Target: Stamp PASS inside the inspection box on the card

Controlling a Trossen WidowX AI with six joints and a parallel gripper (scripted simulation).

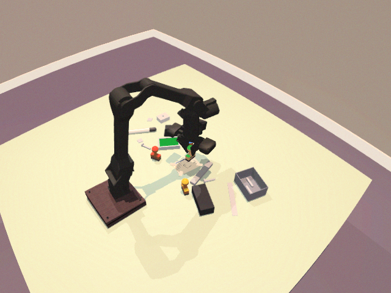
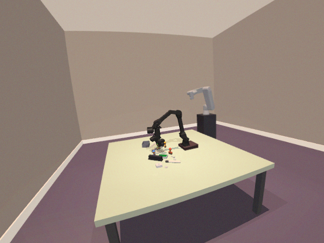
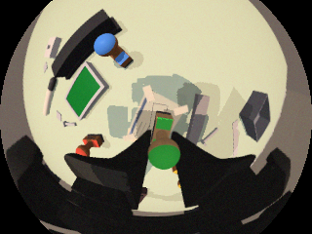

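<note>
So the biggest thing here is the pale yellow table, with the black arm bolted to a dark wooden-looking base on it. Off behind the table there's a grey arm on a black pedestal.

Next size down is the gripper, pointing down over the card and clamped on the green-topped stamp. Can't read any lettering on it, so no clue from here whether it says PASS. In the wrist view its foot overlaps the card's outlined box, but I can't tell if it's actually touching.

Then there's a grey open bin with a pale stick inside, and a black block near the yellow stamp.

The card has pale pieces at its corners. The green ink pad is near it, with the red stamp close by. The blue stamp sits just beside a long black block.
</note>
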